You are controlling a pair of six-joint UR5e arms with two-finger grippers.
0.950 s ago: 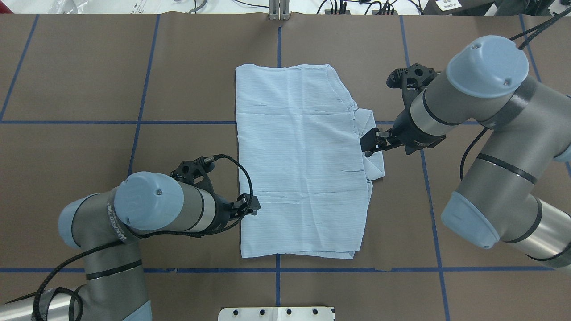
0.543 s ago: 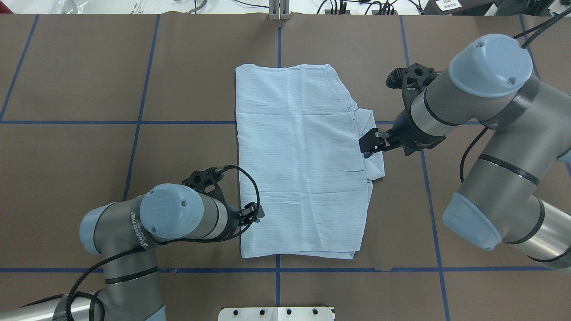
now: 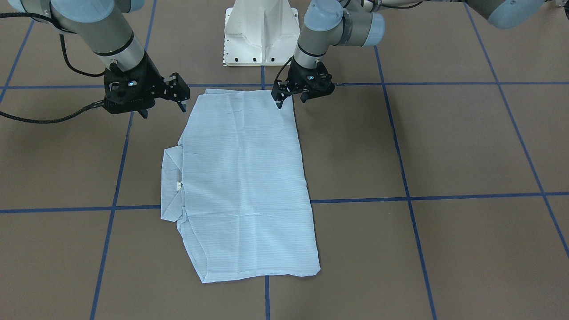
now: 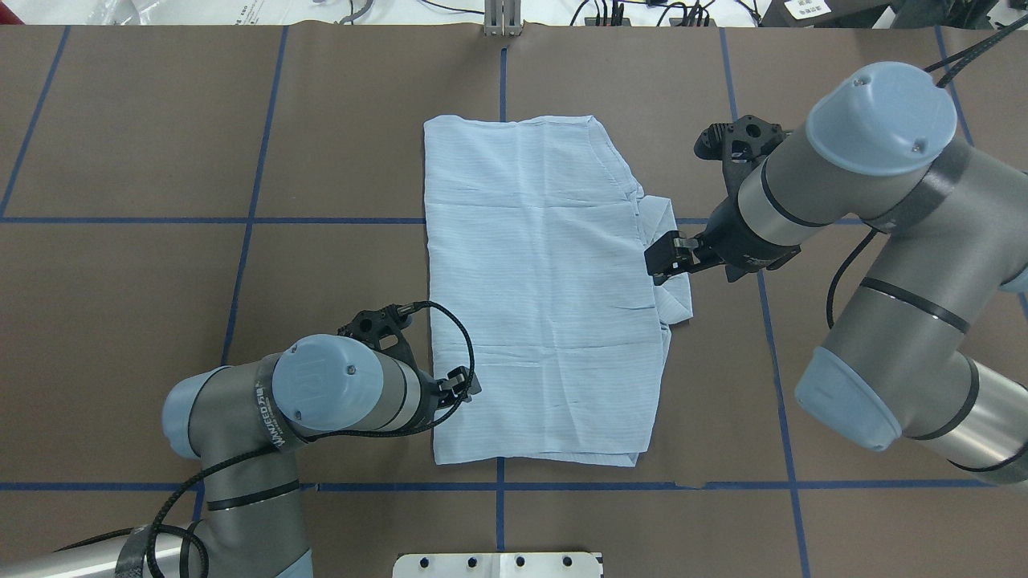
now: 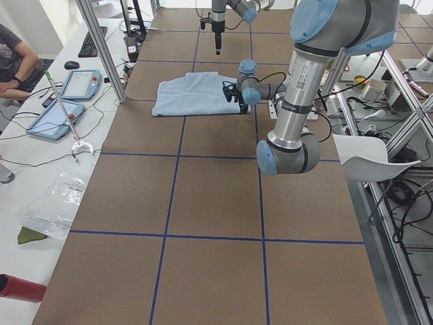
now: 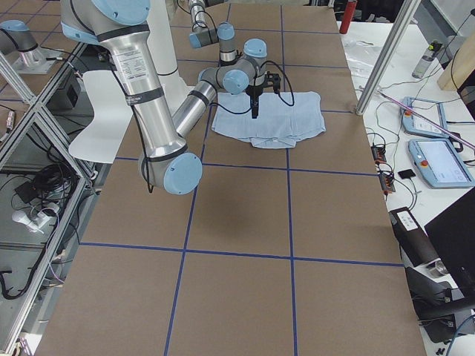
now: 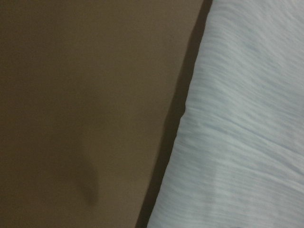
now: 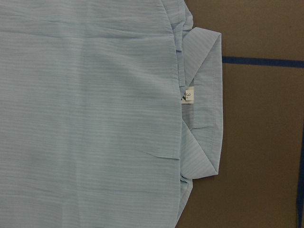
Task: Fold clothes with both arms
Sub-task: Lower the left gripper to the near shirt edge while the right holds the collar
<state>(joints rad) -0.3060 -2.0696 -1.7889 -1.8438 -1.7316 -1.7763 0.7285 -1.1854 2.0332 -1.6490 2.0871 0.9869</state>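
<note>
Though thin, shirt (image 4: 546,289) forms creased rectangle.

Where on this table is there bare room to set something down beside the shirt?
Bare table lies wide on the robot's far left, past the left end effector, and in the far strip beyond the shirt. Crowded: the shirt's near left corner, at that end effector, and the collar side, at the right end effector.
</note>
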